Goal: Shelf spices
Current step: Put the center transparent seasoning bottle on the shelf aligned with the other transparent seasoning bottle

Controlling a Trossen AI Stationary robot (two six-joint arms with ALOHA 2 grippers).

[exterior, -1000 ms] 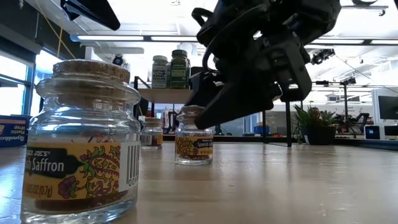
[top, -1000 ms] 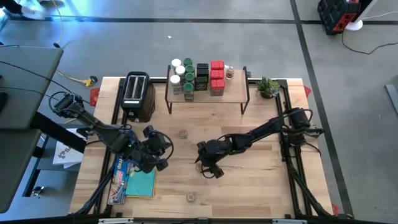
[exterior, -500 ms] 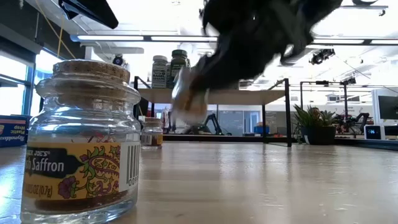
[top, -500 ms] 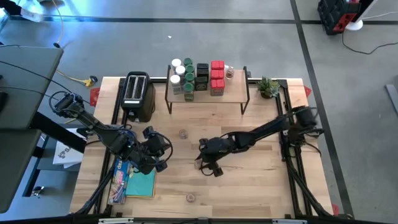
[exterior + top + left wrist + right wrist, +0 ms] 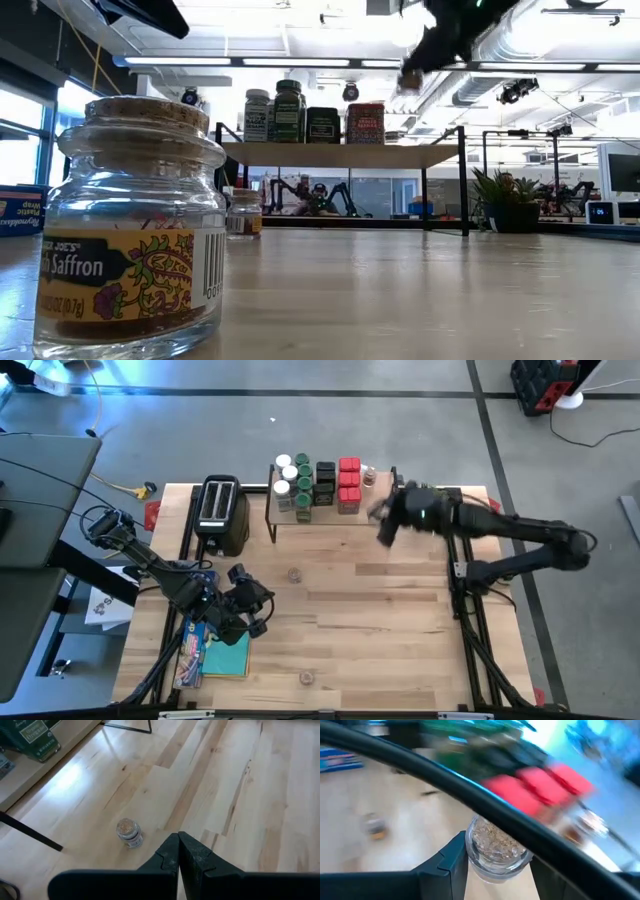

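A small clear jar (image 5: 497, 847) sits clamped between the right gripper's (image 5: 383, 525) fingers, raised above the shelf's (image 5: 375, 512) right end; red tins (image 5: 348, 483) stand at ten o'clock from it; the left gripper (image 5: 252, 618), pressed closed, rests at the table's (image 5: 400, 650) left.

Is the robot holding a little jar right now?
Yes. The right end effector is shut on a small clear jar, near the shelf.
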